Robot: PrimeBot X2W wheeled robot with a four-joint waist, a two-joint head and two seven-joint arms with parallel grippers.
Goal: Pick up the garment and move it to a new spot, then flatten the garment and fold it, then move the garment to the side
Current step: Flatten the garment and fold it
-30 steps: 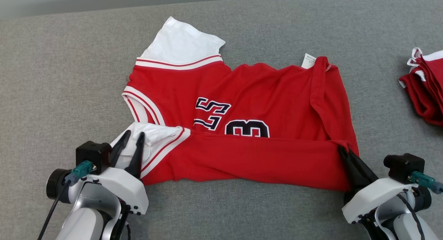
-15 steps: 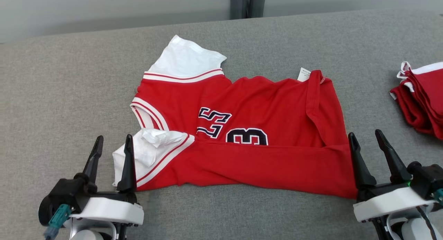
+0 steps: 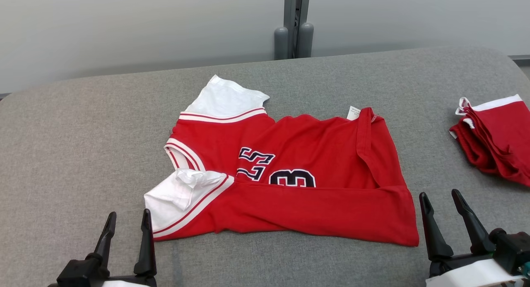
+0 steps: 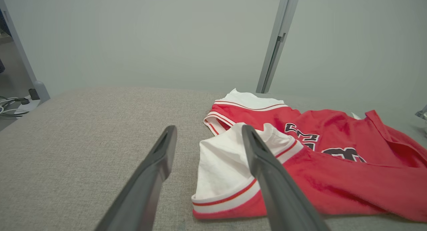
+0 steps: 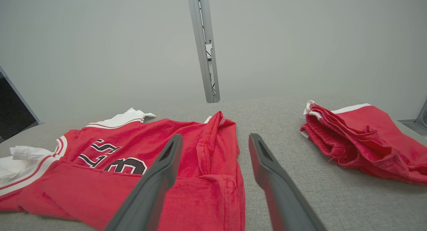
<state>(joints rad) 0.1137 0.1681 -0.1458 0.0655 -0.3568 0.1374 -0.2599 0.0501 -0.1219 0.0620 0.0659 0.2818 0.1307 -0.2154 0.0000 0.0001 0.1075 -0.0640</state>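
**Mia:** Where is the red jersey (image 3: 290,183)?

**Ben:** It lies in the middle of the grey surface (image 3: 83,154), spread out sideways. The white sleeves (image 3: 225,100) are at the left end.

**Mia:** Is it folded?

**Ben:** Partly, I think. The near long side is flipped up over the shirt. It hides the bottom half of the black number (image 3: 292,177). So I'd say one fold is in.

**Mia:** What is left to do?

**Ben:** It looks too wide to be finished. The near sleeve is crumpled, and a strip at the right end is turned over. I think it needs more folds. Then it has to go to the side.

**Mia:** Are the tools holding it?

**Ben:** No. The left tool (image 3: 128,213) is spread wide with nothing in it, just beside the near sleeve. The right tool (image 3: 439,193) is spread wide too, just beside the near right corner. Neither one touches the cloth.

**Mia:** How many things are there?

**Ben:** One jersey with two white sleeves. Two tools, each with two dark fingers. And one pile of red clothes (image 3: 497,133) far on the right, well apart from the jersey.
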